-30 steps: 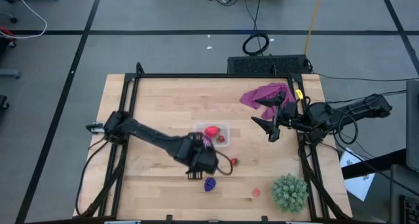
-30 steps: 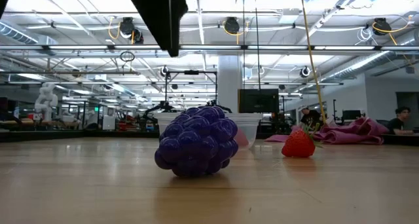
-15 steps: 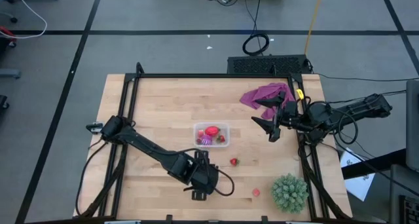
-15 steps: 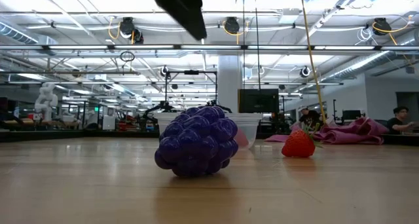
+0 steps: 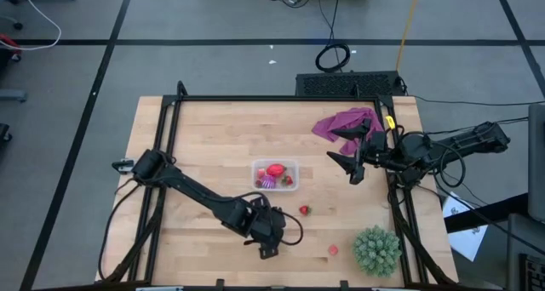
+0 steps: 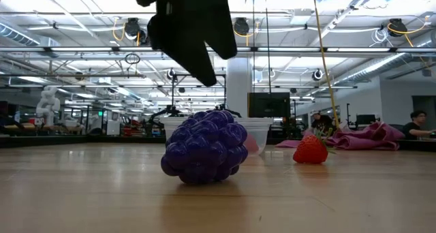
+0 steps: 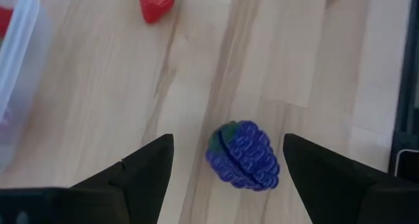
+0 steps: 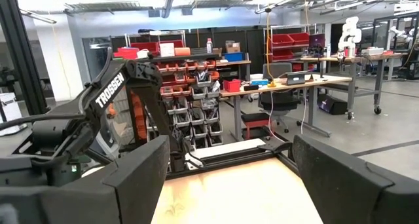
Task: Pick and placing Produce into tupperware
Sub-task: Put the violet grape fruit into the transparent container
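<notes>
My left gripper [image 7: 227, 149] is open and hangs some way above the table. Its fingers are still above a spiky purple fruit [image 7: 243, 156] without touching it. In the high view the left gripper [image 5: 270, 242] hides that fruit. In the low view the purple fruit [image 6: 204, 146] rests on the wood under the left gripper [image 6: 191, 35]. The clear tupperware [image 5: 274, 174] holds a red piece and a purple one. A strawberry [image 5: 304, 210] and a pink bit [image 5: 333, 249] lie on the table. My right gripper [image 5: 345, 153] waits open by the right edge.
A big green spiky ball [image 5: 375, 248] sits at the near right corner. A purple-magenta cloth [image 5: 345, 123] lies at the far right, under the right arm. A black frame rail [image 5: 272, 99] runs around the table. Bare wood lies left of the box.
My left gripper has moved from beside the tupperware toward the near edge and has come down over the purple fruit, fingers spread. The purple fruit, strawberry and box have stayed in place.
</notes>
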Available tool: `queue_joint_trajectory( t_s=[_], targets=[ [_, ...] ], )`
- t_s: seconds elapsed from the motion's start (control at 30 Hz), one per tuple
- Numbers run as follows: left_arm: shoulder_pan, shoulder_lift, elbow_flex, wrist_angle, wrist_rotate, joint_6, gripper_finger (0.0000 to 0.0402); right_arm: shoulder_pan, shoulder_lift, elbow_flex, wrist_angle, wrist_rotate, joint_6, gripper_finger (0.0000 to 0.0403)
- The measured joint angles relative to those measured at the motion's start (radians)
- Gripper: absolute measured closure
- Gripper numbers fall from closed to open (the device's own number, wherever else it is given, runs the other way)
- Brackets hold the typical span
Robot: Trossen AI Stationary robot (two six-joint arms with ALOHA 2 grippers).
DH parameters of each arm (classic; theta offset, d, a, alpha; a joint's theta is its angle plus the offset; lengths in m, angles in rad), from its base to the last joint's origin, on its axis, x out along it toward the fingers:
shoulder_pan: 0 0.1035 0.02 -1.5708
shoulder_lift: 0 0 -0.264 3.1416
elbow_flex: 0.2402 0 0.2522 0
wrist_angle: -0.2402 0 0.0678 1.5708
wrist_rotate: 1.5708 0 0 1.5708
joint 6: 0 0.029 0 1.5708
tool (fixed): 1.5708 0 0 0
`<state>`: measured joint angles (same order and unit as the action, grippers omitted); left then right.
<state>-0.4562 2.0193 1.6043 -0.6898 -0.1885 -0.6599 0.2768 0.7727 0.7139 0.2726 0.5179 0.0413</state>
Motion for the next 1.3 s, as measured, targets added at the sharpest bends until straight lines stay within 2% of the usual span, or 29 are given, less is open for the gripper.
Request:
queue_joint_trajectory(
  t_s=[0.77, 1.3],
  targets=[
    [-0.027, 0.055, -0.001, -0.004, 0.015, -0.159, 0.0108, 0.0, 0.0, 0.0, -0.006, -0.001, -0.003, 0.0086],
    [-0.038, 0.136, 0.0, 0.07, 0.06, -0.216, 0.0108, 0.0, 0.0, 0.0, -0.022, -0.002, -0.001, 0.0086]
  ],
)
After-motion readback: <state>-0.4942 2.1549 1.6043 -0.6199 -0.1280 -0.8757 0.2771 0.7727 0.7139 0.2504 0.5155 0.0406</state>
